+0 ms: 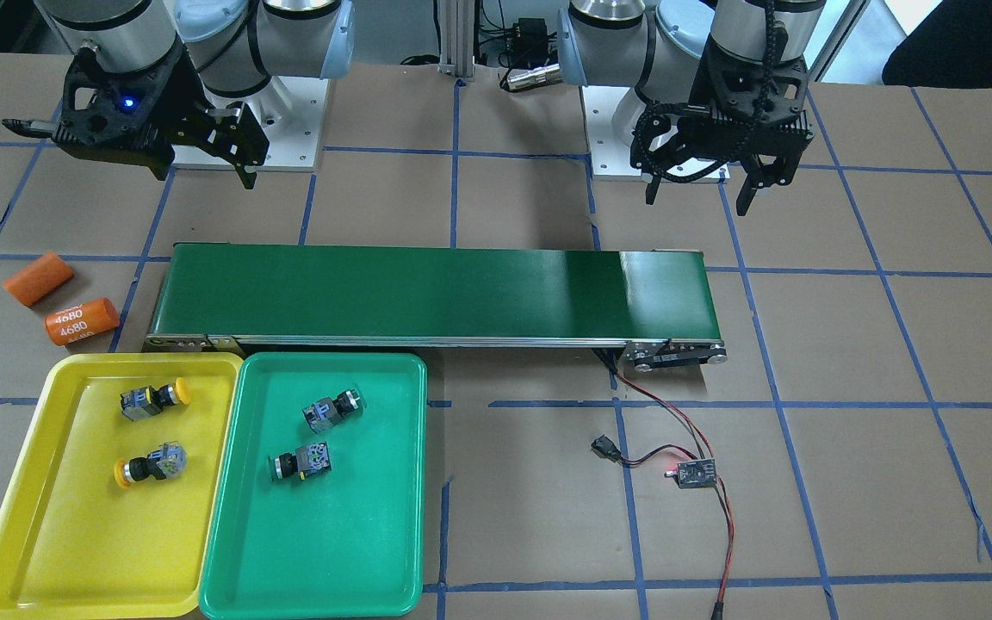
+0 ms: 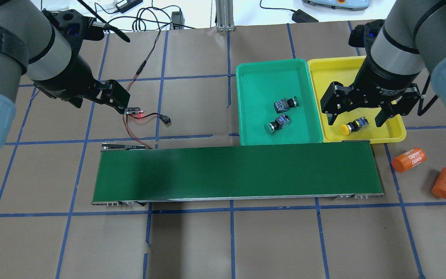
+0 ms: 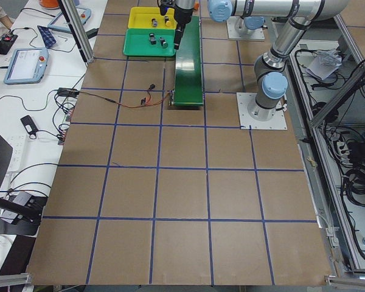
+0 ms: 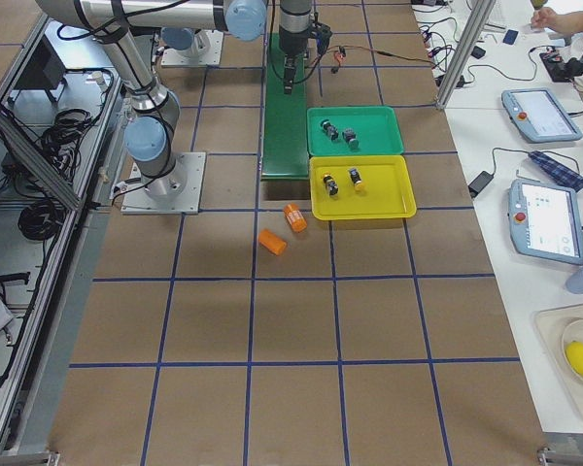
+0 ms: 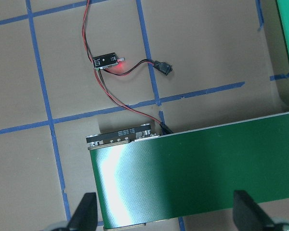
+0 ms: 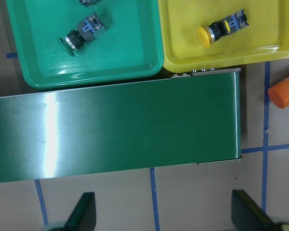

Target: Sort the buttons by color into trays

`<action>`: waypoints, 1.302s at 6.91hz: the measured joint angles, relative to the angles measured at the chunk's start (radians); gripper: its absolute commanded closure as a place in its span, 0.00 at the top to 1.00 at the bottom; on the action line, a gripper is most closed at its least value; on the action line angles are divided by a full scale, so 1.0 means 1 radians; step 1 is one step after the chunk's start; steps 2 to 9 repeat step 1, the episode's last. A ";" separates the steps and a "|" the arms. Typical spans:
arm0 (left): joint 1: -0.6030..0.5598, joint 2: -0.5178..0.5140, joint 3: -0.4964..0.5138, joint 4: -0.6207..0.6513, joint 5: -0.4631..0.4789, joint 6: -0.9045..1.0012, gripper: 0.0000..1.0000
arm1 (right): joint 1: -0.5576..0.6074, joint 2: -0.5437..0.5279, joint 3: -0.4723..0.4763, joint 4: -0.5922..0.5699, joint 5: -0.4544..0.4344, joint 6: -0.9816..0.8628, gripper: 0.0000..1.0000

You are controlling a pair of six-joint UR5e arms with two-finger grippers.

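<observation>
**Four buttons lie in their trays; both tools hang over the belt, fingers apart**

We see the yellow tray [image 1: 74, 551] and the green tray [image 1: 332, 551] touching side by side on the surface [image 1: 530, 517]. They sit on the far side of the belt [image 1: 427, 293] from the robot, at its right end, with the yellow one further right. Their near rims lie just beside the belt's edge. Two yellow buttons [image 1: 156, 399] [image 1: 150, 465] lie on their sides in the yellow tray. Two green buttons [image 1: 334, 407] [image 1: 300, 463] lie in the green tray. All four are apart from each other and from the walls.

Two orange cylinders [image 1: 38, 277] [image 1: 81, 320] lie on the surface right of the belt's right end, outside the yellow tray. On the far side of the belt's left end lies a small board [image 1: 694, 472] with a red light. Its red and black wires [image 1: 724, 534] run to the belt's end.

The right tool [image 2: 355, 118] hangs above the belt's right end by the yellow tray's rim. It points down with fingers wide apart, gripping nothing. The left tool [image 1: 701, 194] hangs above the belt's left end, also pointing down, fingers apart, holding nothing.

On the near side of the belt and left of the green tray, we see brown surface crossed by blue tape lines.
</observation>
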 measured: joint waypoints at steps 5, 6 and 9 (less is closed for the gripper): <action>0.000 0.000 0.000 0.000 0.000 0.000 1.00 | 0.000 0.000 0.000 0.001 -0.001 0.000 1.00; 0.000 0.000 0.000 0.000 0.000 0.000 1.00 | 0.000 0.000 0.000 0.001 -0.001 0.000 1.00; 0.000 0.000 0.000 0.000 0.000 0.000 1.00 | 0.000 0.000 0.000 0.001 -0.001 0.000 1.00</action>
